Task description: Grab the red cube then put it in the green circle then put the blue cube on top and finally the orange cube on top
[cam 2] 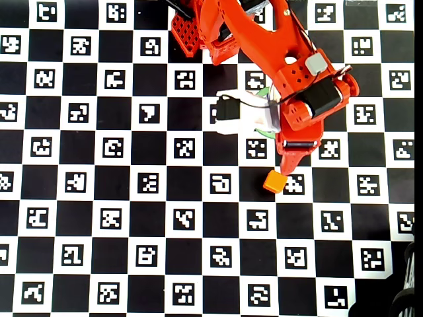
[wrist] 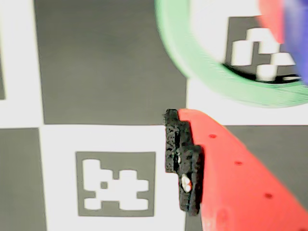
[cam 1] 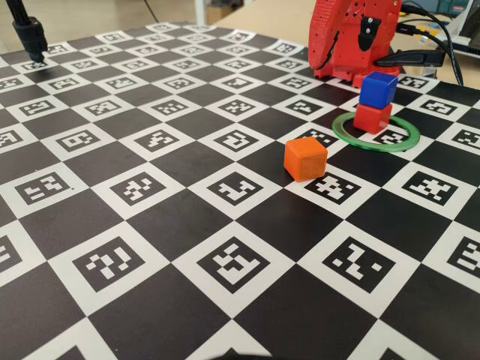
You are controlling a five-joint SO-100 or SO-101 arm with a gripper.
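black and white checkerboard mat point(cam 1: 172, 161), printed with square marker codes, covers the table. in the fixed view a blue cube point(cam 1: 378, 89) sits squarely on top of a red cube point(cam 1: 373, 118), and the red cube rests inside a thin green circle point(cam 1: 350, 135) lying flat on the mat, toward its far side. an orange cube point(cam 1: 305, 158) stands alone on the mat just in front and to the left of the ring — near it but not touching. the red robot base point(cam 1: 346, 37) stands behind the stack.

in the overhead view the red arm point(cam 2: 264, 39) reaches down over the ring and hides the stack; its gripper point(cam 2: 293, 162) points at the orange cube point(cam 2: 275, 181), which lies just below its tip. in the wrist view one red finger with a black pad point(wrist: 183, 161) shows above the mat, holding nothing — whether the jaws are apart or together cannot be told. the green ring point(wrist: 202, 67) curves across the top right, blurred, with red and blue smears at the corner.
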